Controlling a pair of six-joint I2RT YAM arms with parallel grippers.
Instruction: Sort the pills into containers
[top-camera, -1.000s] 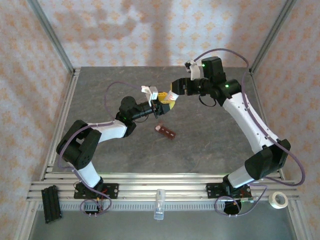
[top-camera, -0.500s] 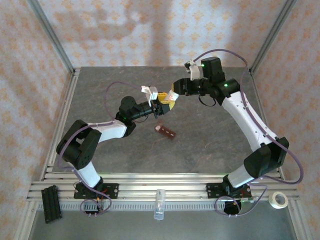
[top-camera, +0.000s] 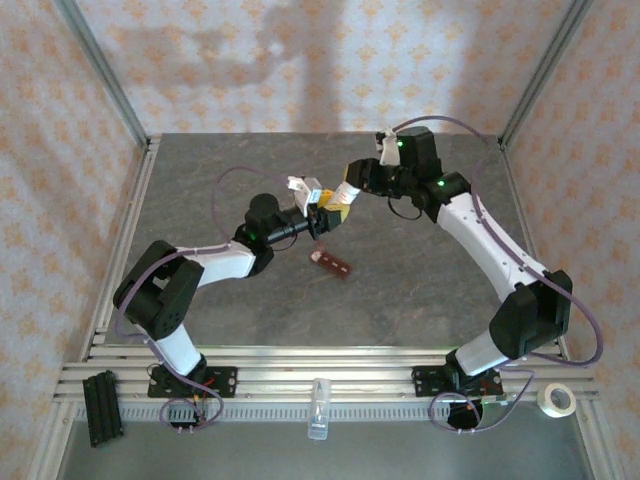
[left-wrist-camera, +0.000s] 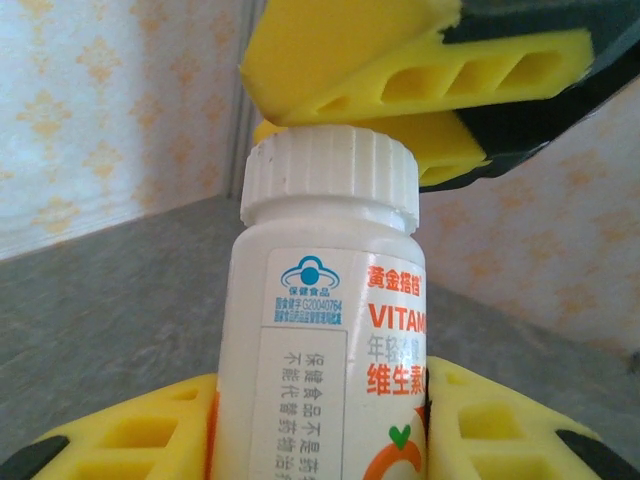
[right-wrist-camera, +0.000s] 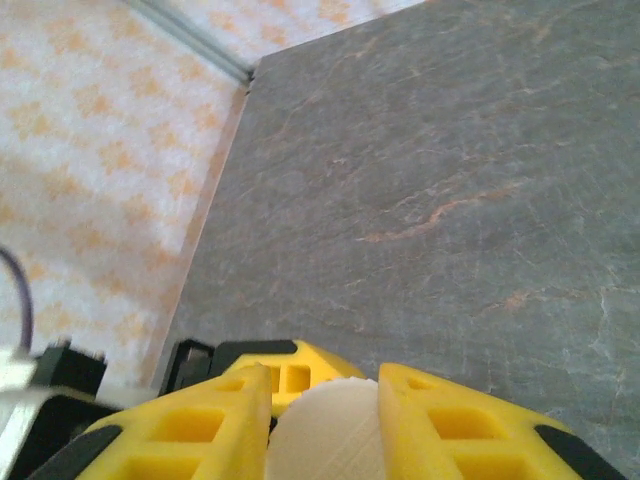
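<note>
My left gripper (top-camera: 325, 216) is shut on a white vitamin bottle (left-wrist-camera: 320, 330), holding it by the body above the middle of the table. In the left wrist view its yellow fingers (left-wrist-camera: 120, 440) press both sides of the label. My right gripper (top-camera: 346, 193) is shut on the bottle's ribbed white cap (left-wrist-camera: 330, 180). The right wrist view shows that cap (right-wrist-camera: 325, 435) wedged between the yellow fingers (right-wrist-camera: 200, 425). The containers (top-camera: 332, 264), a short dark reddish-brown strip, lie on the table just below the bottle. The pills are hidden.
The grey stone-patterned table (top-camera: 400, 290) is ringed by metal frame posts and patterned walls. A clear tube (top-camera: 318, 408) lies on the front rail, a black block (top-camera: 102, 405) at the front left, a tape roll (top-camera: 556, 400) at the front right.
The right gripper's jaws have closed onto the bottle cap, and the right arm has shifted a little left. The left gripper keeps the same hold on the bottle.
</note>
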